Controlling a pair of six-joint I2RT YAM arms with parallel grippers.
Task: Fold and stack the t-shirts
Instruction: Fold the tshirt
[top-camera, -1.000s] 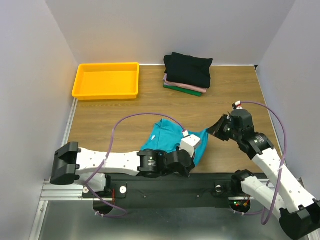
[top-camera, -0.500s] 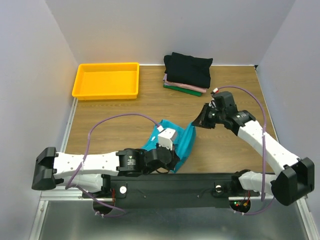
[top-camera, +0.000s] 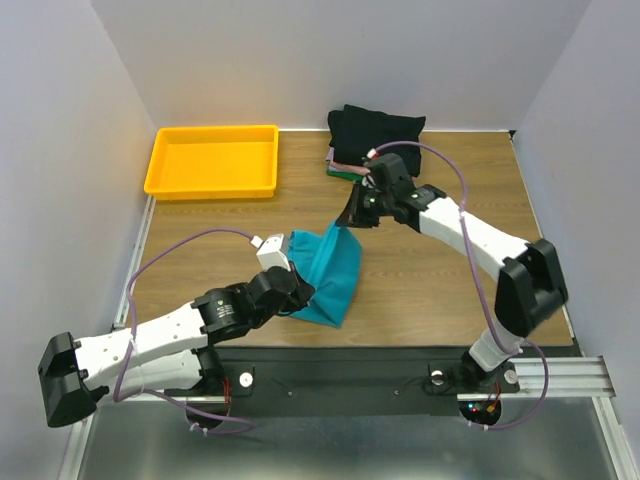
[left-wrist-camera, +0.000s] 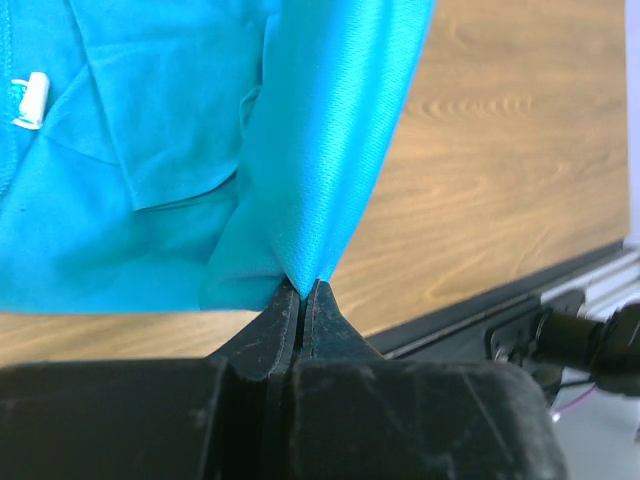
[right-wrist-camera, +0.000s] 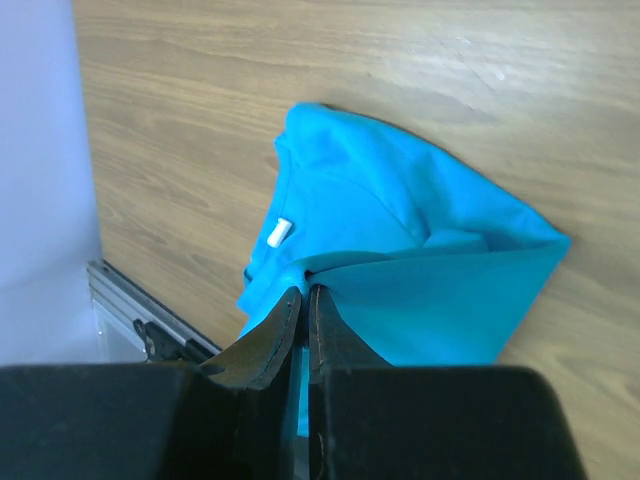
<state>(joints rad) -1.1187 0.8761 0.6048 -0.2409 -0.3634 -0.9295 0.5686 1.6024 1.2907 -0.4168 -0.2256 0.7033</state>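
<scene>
Pinching the teal t-shirt (top-camera: 328, 268) from both ends, your two arms hold it stretched near the middle of the table (top-camera: 450, 290). The left end effector (left-wrist-camera: 303, 292) is pressed together on a pointed fold of the smooth, faintly shiny cloth. The right end effector (right-wrist-camera: 305, 292) is likewise clamped on a gathered edge. In the top view, the held edge slants from near-left up to far-right. The shirt's long axis runs from that edge down towards the near side of the table, where its lower end lies on the wood-grain surface. A small white tag (right-wrist-camera: 280, 232) marks the collar. Behind the right arm sits the stack of folded t-shirts (top-camera: 385, 135), black on top. The yellow plastic tray (top-camera: 152, 172) stands at the far left.
</scene>
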